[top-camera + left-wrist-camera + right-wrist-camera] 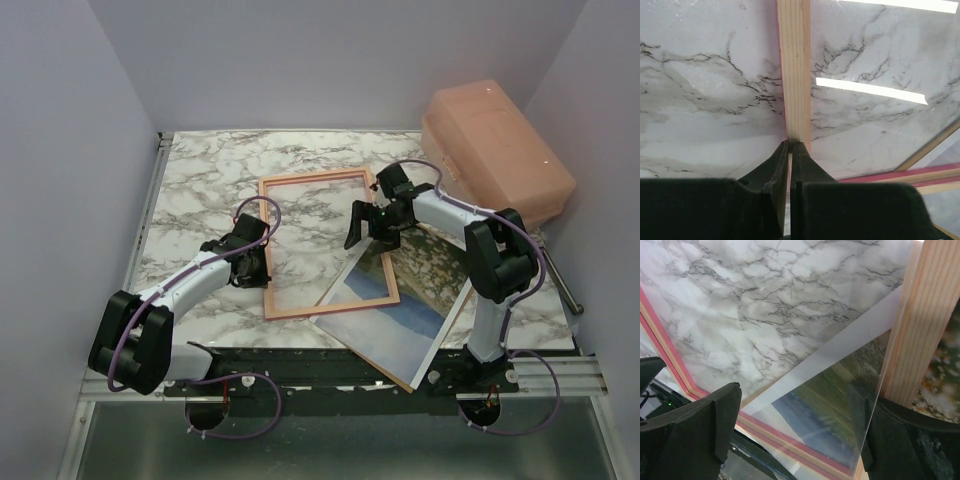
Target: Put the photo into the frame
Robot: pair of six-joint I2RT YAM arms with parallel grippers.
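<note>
The frame (310, 179) lies tan back up in the middle of the marble table, its pane showing the marble through it. The photo (400, 320) lies picture up at the front right, with its left part under the frame's near right corner. My left gripper (252, 268) is shut on the frame's left bar (794, 75), and the wood runs up from between the fingertips of that gripper (790, 144). My right gripper (375, 235) hangs open over the frame's right bar (922, 325). Between the wide-apart fingers of this gripper (805, 395), the photo (840, 405) shows through the pane.
A salmon-pink plastic box (495, 145) stands at the back right corner. A thin metal rod (560, 275) lies by the table's right edge. Grey walls close in the table (200, 180) on the left, back and right.
</note>
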